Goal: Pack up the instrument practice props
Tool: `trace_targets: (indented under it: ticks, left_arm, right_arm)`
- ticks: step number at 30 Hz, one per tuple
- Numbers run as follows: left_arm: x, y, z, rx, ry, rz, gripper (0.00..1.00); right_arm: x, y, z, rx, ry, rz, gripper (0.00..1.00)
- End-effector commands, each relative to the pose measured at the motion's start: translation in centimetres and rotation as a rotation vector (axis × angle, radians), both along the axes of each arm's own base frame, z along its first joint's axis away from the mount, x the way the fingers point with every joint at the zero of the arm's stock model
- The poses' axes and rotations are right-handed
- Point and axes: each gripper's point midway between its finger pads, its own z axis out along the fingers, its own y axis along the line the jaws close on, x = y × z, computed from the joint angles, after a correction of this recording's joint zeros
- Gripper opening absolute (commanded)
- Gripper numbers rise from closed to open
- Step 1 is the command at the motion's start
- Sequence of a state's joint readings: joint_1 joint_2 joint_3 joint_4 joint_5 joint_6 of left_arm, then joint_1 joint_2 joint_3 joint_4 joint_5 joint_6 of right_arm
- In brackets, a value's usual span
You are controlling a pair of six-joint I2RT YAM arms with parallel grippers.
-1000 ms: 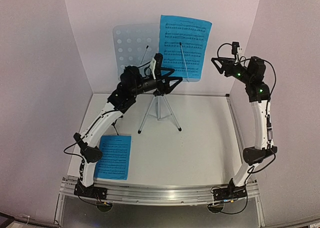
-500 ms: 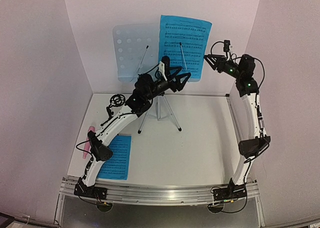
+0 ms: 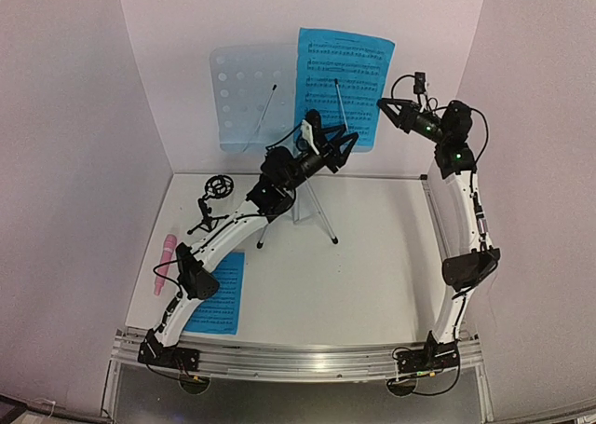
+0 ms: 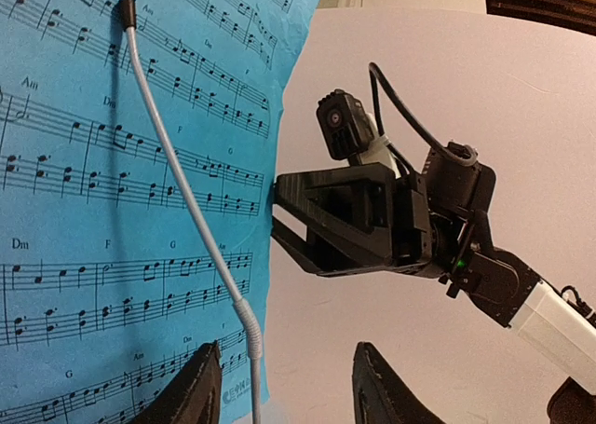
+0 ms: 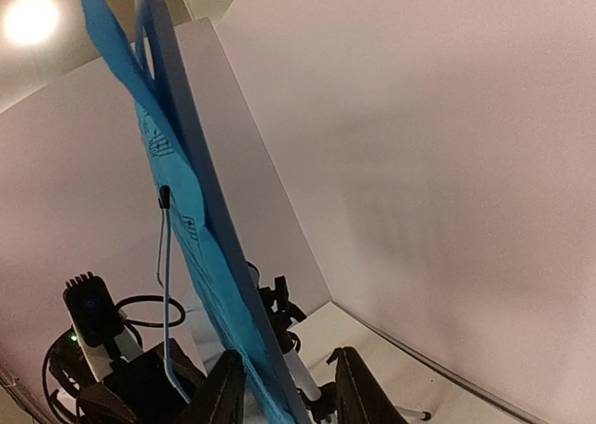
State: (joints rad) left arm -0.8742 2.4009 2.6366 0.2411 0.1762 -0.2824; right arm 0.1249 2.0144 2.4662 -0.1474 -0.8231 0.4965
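Your right gripper (image 4: 277,203), jaws partly open and empty, sits nearest the blue sheet-music page (image 3: 326,65) on the music stand's (image 3: 244,88) right half, the page's outer edge lined up between its jaws. The page stands upright, long axis vertical. Your left gripper (image 4: 286,349), also open, hovers before the stand.

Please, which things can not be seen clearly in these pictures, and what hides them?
Top view: the left arm covers part of the sheet on the table and the top of the tripod.
Left wrist view: the sheet on the stand hides whether the right gripper touches its back.
Right wrist view: that sheet shows edge-on, so its notes cannot be read.
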Motion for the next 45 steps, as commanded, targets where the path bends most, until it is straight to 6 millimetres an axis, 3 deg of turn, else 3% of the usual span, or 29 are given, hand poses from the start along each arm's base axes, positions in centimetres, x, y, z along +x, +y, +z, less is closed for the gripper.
trace_targets:
  ticks: [1,9,20,30,37,41,45]
  left_arm:
    - [-1.1,1.6,3.5,-0.095,-0.075,0.027,0.41]
    - [-1.7,2.0,4.3,-0.107,-0.122,0.030,0.26]
    - [-1.8,1.7,4.0,-0.102,-0.128,0.032,0.00]
    - [-2.2,2.0,4.4,-0.101,-0.146,0.039,0.00]
    - [-2.2,2.0,4.2,-0.097,-0.145,0.042,0.00]
    - [-2.1,2.0,4.1,-0.095,-0.142,0.044,0.00]
    - [-2.2,2.1,4.2,-0.097,-0.144,0.045,0.00]
  right_arm:
    - [-1.0,0.8,0.7,0.018,-0.028,0.080,0.31]
    - [-0.5,1.4,0.4,0.026,-0.023,0.092,0.29]
    - [-0.8,1.4,0.3,0.020,-0.027,0.087,0.14]
    - [-1.5,1.2,1.0,0.013,-0.059,0.066,0.00]
    - [-2.2,0.9,1.5,0.006,-0.077,0.053,0.00]
    - [-2.3,0.7,1.4,-0.001,-0.083,0.034,0.09]
    - [-2.4,0.7,1.3,-0.001,-0.081,0.033,0.08]
